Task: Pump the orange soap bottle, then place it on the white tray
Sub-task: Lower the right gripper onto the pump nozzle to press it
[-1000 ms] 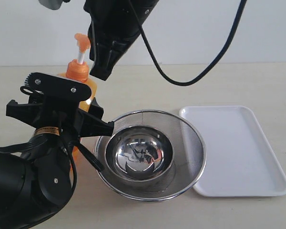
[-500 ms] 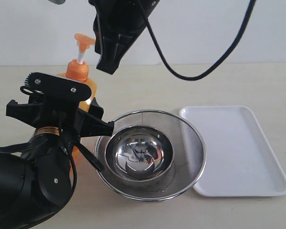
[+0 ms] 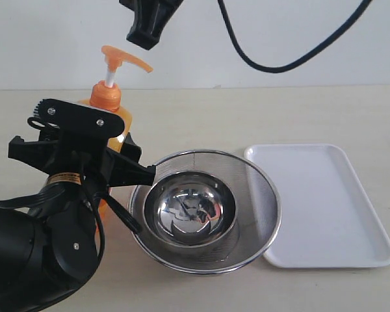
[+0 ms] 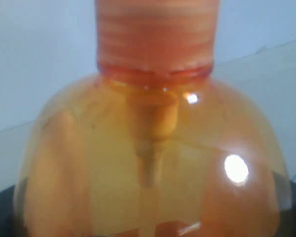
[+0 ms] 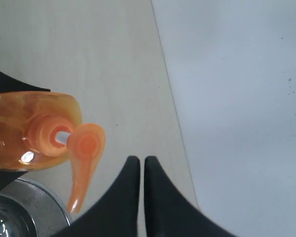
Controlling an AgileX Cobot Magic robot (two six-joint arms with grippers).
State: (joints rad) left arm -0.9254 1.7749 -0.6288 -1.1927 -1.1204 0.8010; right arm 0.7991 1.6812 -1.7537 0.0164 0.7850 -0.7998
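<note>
The orange soap bottle [image 3: 110,110] stands upright at the left, its pump head [image 3: 120,59] raised on a white stem. My left gripper [image 3: 84,156] is shut on the bottle's body; the left wrist view is filled by the bottle [image 4: 153,158] and its fingers are hidden. My right gripper [image 3: 142,40] hangs shut just above and behind the pump head, not touching it. From above, the right wrist view has the pump head [image 5: 85,148] beside the right gripper [image 5: 140,160], whose jaws are together with nothing between them. The white tray [image 3: 322,201] lies bare at the right.
A round steel mesh strainer [image 3: 260,195] holding a steel bowl [image 3: 190,207] sits between the bottle and the tray. A black cable [image 3: 279,62] hangs from the right arm. A pale wall rises behind the table.
My right gripper has risen up and away from the pump head, which now shows in full. The bottle and my left gripper have not moved.
</note>
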